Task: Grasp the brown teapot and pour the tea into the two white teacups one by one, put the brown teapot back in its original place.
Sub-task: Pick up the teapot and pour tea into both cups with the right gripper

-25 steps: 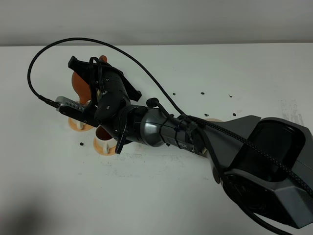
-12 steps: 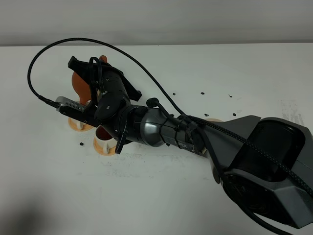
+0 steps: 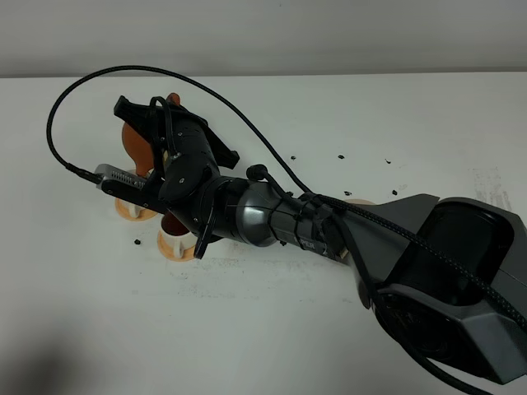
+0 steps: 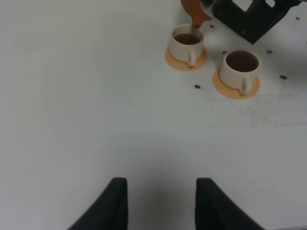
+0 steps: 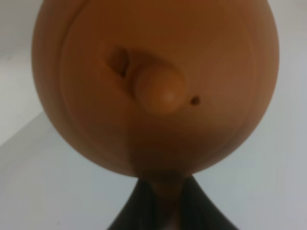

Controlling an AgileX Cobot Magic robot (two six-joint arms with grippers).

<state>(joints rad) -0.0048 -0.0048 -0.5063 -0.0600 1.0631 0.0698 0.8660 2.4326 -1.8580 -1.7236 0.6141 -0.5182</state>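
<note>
Teapot (image 3: 134,141) up off table, tilted, at roughly 10 o'clock of the exterior high view; mostly hidden behind right arm (image 3: 272,216), only an orange-brown sliver showing. Fills right wrist view, lid knob (image 5: 160,92) facing camera, blurred by closeness. Handle pinched between right gripper (image 5: 162,203) fingers; fingertips visible at bottom of frame. In left wrist view only spout (image 4: 194,13) visible, rest cropped.

Table (image 3: 263,313) white, bare across the near half. Dark specks scattered around 2 to 3 o'clock (image 3: 341,156), one more (image 3: 136,242) near the cups.

Left gripper (image 4: 161,201) seen only in its own wrist view, fingertips a narrow gap apart over bare table, holding nothing, well apart from the cups.

Far cup (image 4: 186,43) directly under spout, thin stream of tea (image 4: 196,30) dropping in; dark liquid inside. Near cup (image 4: 241,68) just beside it, already holding dark tea. Each on an orange saucer (image 4: 233,88). From overhead both cups largely blocked by wrist and camera housing; saucer edges (image 3: 175,247) peeking out.

Beige dish (image 3: 356,200) barely visible, small sliver behind the arm cable near centre.
</note>
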